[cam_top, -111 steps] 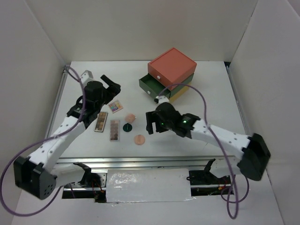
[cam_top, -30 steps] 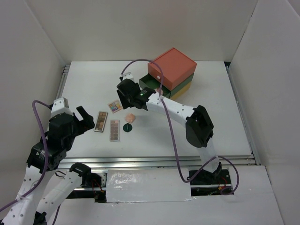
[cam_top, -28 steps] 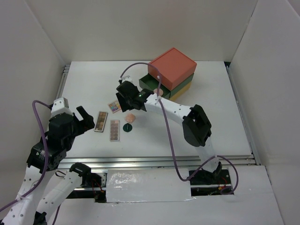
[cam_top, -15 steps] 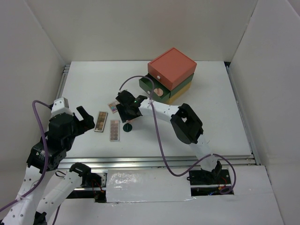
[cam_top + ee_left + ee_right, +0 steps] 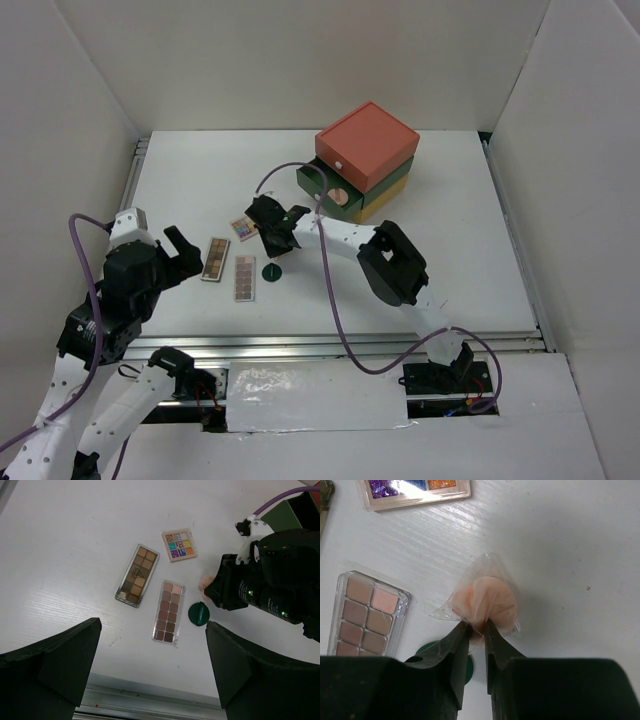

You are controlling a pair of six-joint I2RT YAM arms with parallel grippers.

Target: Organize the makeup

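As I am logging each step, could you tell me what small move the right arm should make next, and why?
Probably a short, straight lift. The right gripper is pinched on just the wrapper edge of the pink puff, which lies on the table. A small rise would test that thin hold before carrying it toward the open green drawer.

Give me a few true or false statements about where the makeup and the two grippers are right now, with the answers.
1. The right gripper pinches the wrapped pink puff. True.
2. The left gripper is shut on something. False: the left gripper is open and empty.
3. The dark green compact lies on the table beside a brown palette, not touching it. True.
4. The multicolour palette sits in the drawer. False: the multicolour palette lies on the table, outside the green drawer.
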